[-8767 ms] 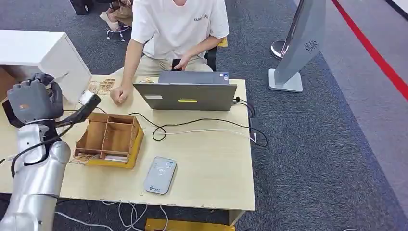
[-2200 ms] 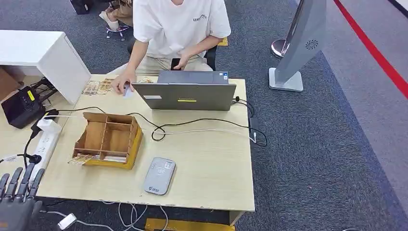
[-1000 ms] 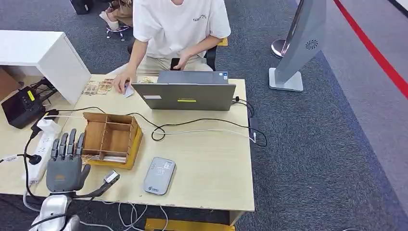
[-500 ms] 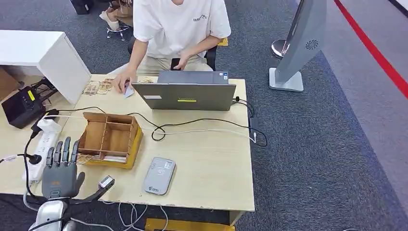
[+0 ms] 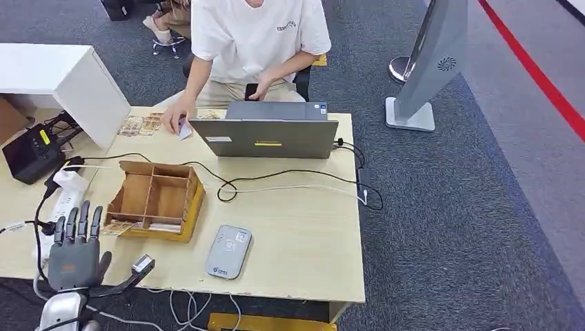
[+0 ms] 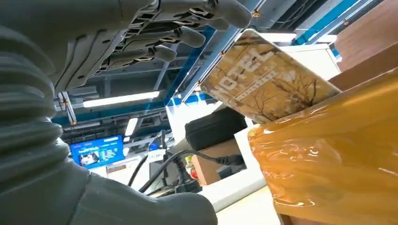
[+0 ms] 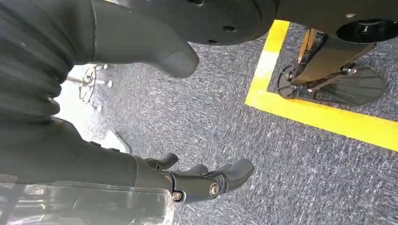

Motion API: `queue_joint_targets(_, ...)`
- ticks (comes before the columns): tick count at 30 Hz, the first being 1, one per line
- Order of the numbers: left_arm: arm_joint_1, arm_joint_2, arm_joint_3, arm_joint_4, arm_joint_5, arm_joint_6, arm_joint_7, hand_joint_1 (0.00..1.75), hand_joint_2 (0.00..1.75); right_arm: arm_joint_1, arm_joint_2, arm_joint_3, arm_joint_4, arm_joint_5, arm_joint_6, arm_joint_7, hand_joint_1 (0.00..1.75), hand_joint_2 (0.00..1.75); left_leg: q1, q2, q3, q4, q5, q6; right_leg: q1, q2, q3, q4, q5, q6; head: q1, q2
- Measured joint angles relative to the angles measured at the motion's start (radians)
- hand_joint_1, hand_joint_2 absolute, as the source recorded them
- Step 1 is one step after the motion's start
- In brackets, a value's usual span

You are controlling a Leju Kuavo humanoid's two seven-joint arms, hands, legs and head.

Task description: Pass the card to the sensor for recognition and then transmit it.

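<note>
A brown card printed MOTEL [image 6: 263, 79] leans out of the wooden compartment box [image 5: 155, 196], whose base is wrapped in yellow tape [image 6: 328, 154]. In the head view that card [image 5: 117, 226] pokes out at the box's near left corner. My left hand [image 5: 72, 249] hovers just left of it near the table's front edge, fingers [image 6: 187, 35] straight and apart, holding nothing. The grey card sensor [image 5: 229, 252] lies flat on the table to the right of the box. My right hand [image 7: 56, 140] hangs over the carpet with loosely bent fingers [image 7: 206, 180], empty.
A person in a white shirt sits behind a grey laptop [image 5: 269, 134], one hand [image 5: 172, 123] on a pale card. Black and white cables [image 5: 290, 183] cross the table. A power strip [image 5: 58, 207] and a black device [image 5: 31, 152] lie at the left.
Over the last second my left hand has drawn back from beside the box toward the table's near left corner, fingers still spread. The person's hand stays by the laptop.
</note>
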Motion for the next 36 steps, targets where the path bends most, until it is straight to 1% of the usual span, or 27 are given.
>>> queue_joint_targets(15,0.001,0.0,0.013,-0.001,0.0,0.0,0.0,0.0,1.75,0.0,0.0,0.0,0.0,0.008,0.0,0.0,0.0,1.75,0.0,0.0,0.0,0.0,0.0,0.0,0.0,0.0,0.0,0.0,0.0,0.0,0.0,0.0)
queue_joint_targets(19,0.0,0.0,0.013,-0.014,0.0,0.0,-0.001,0.0,1.75,0.0,0.0,0.0,0.0,0.01,0.0,-0.003,0.0,1.75,0.0,0.0,0.0,0.0,0.0,0.0,0.0,0.0,0.0,0.0,0.0,0.0,0.0,0.0)
queue_joint_targets(36,-0.03,0.0,0.013,-0.04,0.0,0.0,0.003,0.0,1.75,-0.001,0.0,0.0,0.0,0.014,0.0,-0.006,0.0,1.75,0.0,0.0,0.0,0.0,0.0,0.0,0.0,0.0,0.0,0.0,0.0,0.0,0.0,0.0)
